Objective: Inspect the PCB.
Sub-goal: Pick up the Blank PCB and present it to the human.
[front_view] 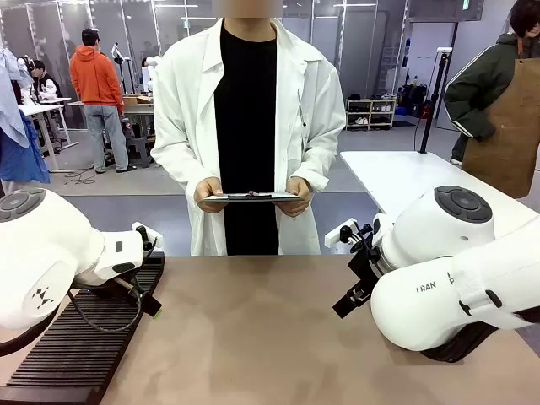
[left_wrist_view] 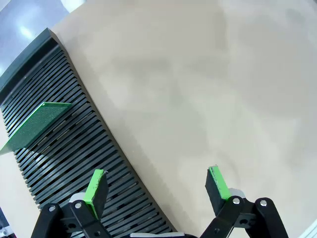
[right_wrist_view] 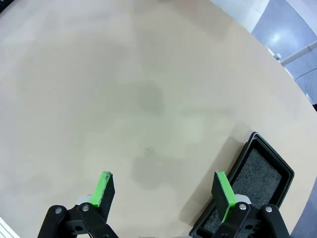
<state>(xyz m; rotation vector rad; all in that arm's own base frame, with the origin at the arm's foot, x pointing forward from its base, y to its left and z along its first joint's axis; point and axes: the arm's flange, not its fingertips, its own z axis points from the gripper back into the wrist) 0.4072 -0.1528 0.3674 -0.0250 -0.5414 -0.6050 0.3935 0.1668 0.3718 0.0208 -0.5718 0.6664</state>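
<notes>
Left jaws: released, spread wide, nothing between them. Green pads [left_wrist_view: 95,187] hang above the counter [left_wrist_view: 198,89]; one pad is over the edge of a black ribbed rack [left_wrist_view: 74,148], the other over bare counter.

PCB [left_wrist_view: 35,125]: on that rack, toward its far end as the left wrist view has it, well apart from the left jaws. It is propped at a tilt with its green patterned face showing. Cannot tell whether its lower edge sits in a slot.

The rack lies on the robot's left side of the counter, partly under the left arm [front_view: 51,261] in the front view.

Right jaws: released, spread wide, holding nothing, over bare counter. A black tray [right_wrist_view: 257,176] with a dark, grainy lining sits just beside one pad [right_wrist_view: 221,191], near the counter's edge.

Person in a white coat stands at the far side, both hands [front_view: 208,194] holding a dark clipboard [front_view: 251,198] level at waist height, clear of the counter.
</notes>
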